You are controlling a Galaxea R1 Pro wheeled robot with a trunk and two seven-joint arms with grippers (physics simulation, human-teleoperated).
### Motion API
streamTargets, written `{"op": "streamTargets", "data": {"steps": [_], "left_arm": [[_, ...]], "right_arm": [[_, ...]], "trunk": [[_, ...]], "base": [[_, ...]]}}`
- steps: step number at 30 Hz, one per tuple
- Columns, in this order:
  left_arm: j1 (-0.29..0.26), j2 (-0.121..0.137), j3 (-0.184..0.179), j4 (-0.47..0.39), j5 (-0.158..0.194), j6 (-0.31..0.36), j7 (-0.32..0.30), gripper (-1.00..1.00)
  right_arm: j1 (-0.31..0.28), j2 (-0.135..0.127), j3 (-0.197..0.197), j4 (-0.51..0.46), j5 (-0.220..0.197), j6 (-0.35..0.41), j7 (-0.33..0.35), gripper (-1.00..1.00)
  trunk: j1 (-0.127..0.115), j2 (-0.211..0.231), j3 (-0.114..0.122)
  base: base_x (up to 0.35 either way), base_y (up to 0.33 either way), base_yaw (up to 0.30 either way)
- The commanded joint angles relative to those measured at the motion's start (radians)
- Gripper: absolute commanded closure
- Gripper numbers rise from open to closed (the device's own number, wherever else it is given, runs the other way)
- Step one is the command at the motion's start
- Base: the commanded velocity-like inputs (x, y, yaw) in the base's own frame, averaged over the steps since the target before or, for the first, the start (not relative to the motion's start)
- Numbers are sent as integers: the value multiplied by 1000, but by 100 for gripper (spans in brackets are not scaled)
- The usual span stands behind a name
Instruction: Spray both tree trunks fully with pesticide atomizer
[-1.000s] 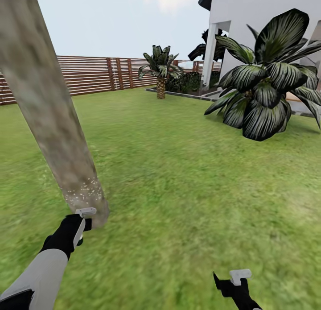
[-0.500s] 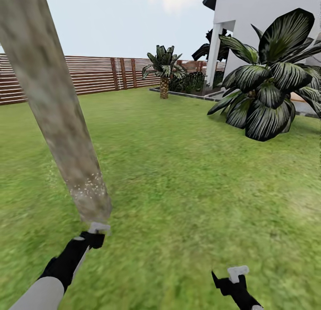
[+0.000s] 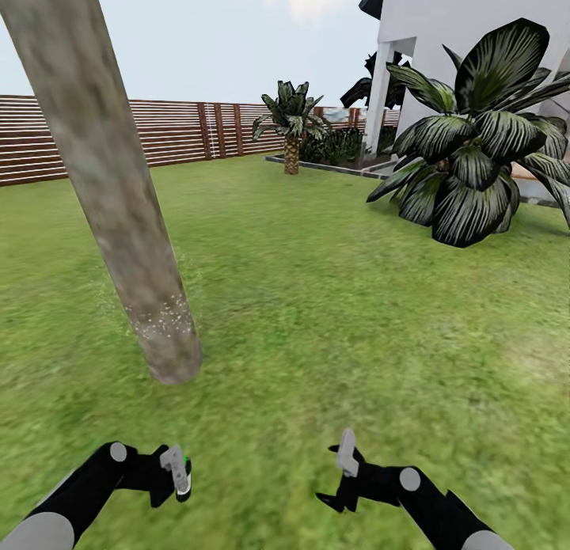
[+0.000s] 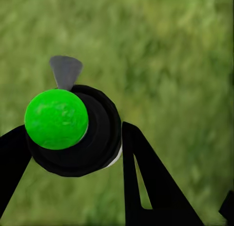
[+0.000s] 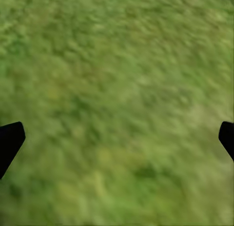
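**A:** Where's your atomizer right now?

**B:** It's in your left gripper (image 3: 176,477), low at the left of the head view. The atomizer (image 4: 73,126) sits clamped between the two black fingers (image 4: 146,182) in the left wrist view: a round black body with a bright green cap and a grey nozzle tip sticking out past it. Grass lies behind it, blurred.

**A:** And your right gripper?

**B:** Your right gripper (image 3: 340,475) hangs over the lawn (image 3: 356,312) with its jaws spread wide and nothing between them. In the right wrist view you see one fingertip (image 5: 9,140) at each edge and bare grass in the gap.

**A:** How does the trunk look from where you stand?

**B:** The trunk (image 3: 119,186) rises just ahead of your left arm, leaning in the view, grey-tan and mottled. Near its base there's a band of pale specks, probably spray, though it's too fine to be sure. Both grippers are apart from it.

**A:** Anything else around?

**B:** A slat fence (image 3: 174,130) along the back, a short palm (image 3: 291,127) beside it, a big dark-leaved plant (image 3: 475,138) at the right, and a white house (image 3: 443,36) behind that.
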Motion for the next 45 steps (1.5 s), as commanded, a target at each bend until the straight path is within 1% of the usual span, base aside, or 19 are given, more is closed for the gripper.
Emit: {"op": "streamTargets", "data": {"steps": [1,3,4,5,7,9,10,11,15,17,19,24,32,37,38,40,41,43,45], "left_arm": [[0,0,-4,-3,-11,-2,-2,100],[0,-7,-25,-3,-28,-1,-1,100],[0,-12,-31,-3,-31,-1,-1,100],[0,-20,-35,-3,-34,-1,0,100],[0,-33,-39,-5,-44,-1,1,100],[-2,-73,-56,-11,-50,-2,2,100],[-2,-91,-77,-13,-51,-2,3,100],[-3,-100,-93,-14,-52,-1,4,100],[-2,-141,-127,-11,-52,-1,42,100],[-2,-150,-156,-11,-51,-1,46,100],[-2,-160,-170,-10,-50,-2,48,100],[-2,-206,-177,-15,-49,-6,48,100],[-4,-262,-179,-17,-49,-6,45,100],[-4,-286,-181,-17,-49,-6,40,100],[-4,-287,-188,-17,-48,-6,40,100],[-3,-289,-244,-17,-47,-7,42,100],[-3,-290,-261,-17,-46,-6,43,100],[-3,-292,-276,-17,-42,-6,45,100],[-3,-292,-280,-17,-39,-6,46,100]], "right_arm": [[-1,1,3,-4,11,-7,1,-100],[-1,2,3,-19,12,-7,39,-100],[-1,1,3,-28,12,-7,61,100],[-1,1,2,-37,12,-8,89,100],[-1,2,3,-47,12,-7,113,100],[-1,9,4,-55,12,-7,120,100],[-3,27,4,-56,13,-7,121,100],[-5,41,5,-56,16,-7,121,100],[-24,96,5,-57,55,-6,121,100],[-30,110,5,-56,66,-5,121,100],[-32,119,4,-55,69,-4,121,100],[-33,122,5,-56,70,-4,121,100],[-33,122,4,-55,71,-4,120,100],[-33,120,3,-55,73,-4,120,100],[-33,120,3,-55,73,-4,120,100],[-34,120,3,-55,86,-4,120,100],[-34,120,3,-55,90,-4,120,100],[-34,120,2,-55,96,-4,120,100],[-33,120,2,-55,97,-4,120,100]], "trunk": [[0,0,-1],[0,0,-1],[0,0,-1],[0,0,-1],[0,0,-1],[0,0,-1],[0,0,-1],[0,0,-1],[0,0,-1],[0,0,-1],[0,0,-1],[0,0,-1],[0,0,-1],[0,0,-1],[0,0,-1],[0,0,-1],[0,0,-1],[0,0,-1],[0,0,-1]], "base": [[-1,0,0],[0,0,0],[0,0,0],[0,0,0],[0,0,0],[0,0,0],[0,0,0],[0,0,0],[0,0,0],[0,0,0],[0,0,0],[0,0,0],[0,0,0],[0,0,0],[0,0,0],[0,0,0],[0,0,0],[0,0,0],[0,0,0]]}}
